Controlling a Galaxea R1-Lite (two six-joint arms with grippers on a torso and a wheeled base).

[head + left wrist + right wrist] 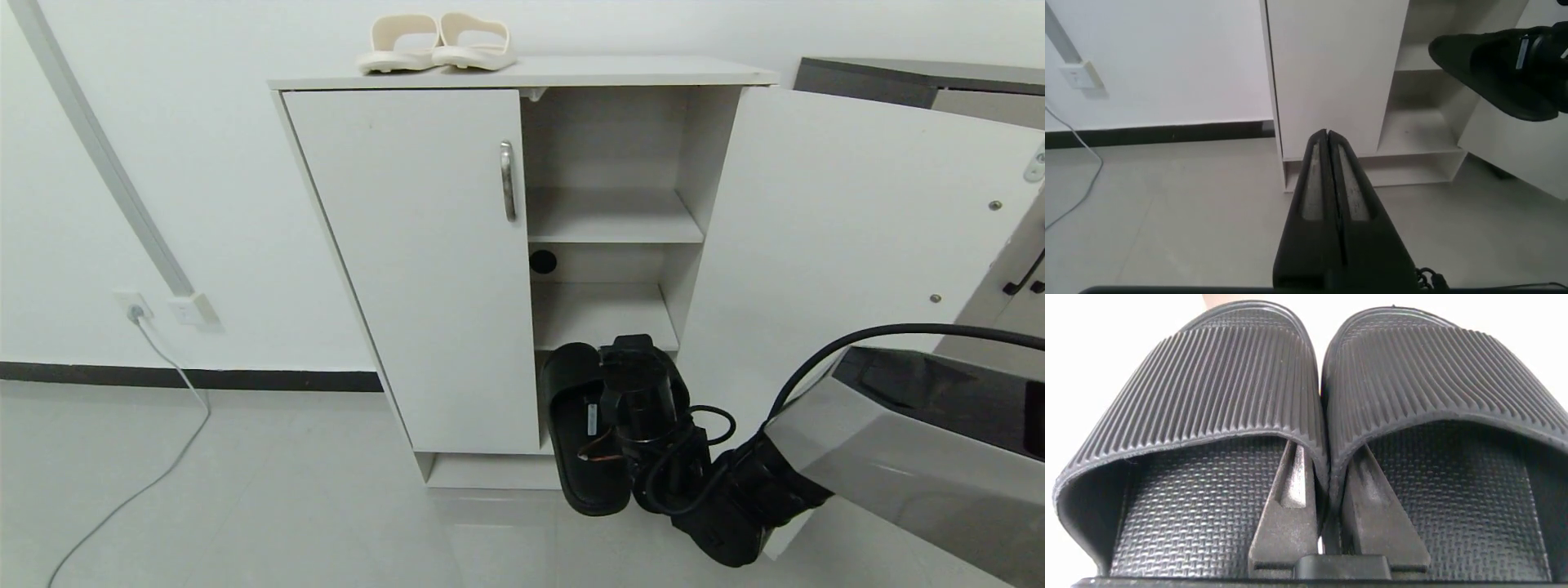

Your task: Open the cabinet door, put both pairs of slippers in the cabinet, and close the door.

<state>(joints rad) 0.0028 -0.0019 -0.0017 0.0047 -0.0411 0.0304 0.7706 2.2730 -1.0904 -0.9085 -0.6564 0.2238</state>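
I'm seeing a bare hallway-type room: white wooden shoe cabinet (408, 269) against a plain white wall (204, 163), glossy grey floor tiles (245, 506), wall socket (133, 308).

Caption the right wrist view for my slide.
Right gripper pinching the black slippers together by their adjoining strap edges.

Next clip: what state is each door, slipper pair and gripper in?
Left door, closed.
Right door, swung open.
Black slippers, gripped by their straps, at the cabinet's open side.
Beige slippers, lying on the cabinet top.
Right gripper, shut on the black slippers.
Left gripper, shut, empty.
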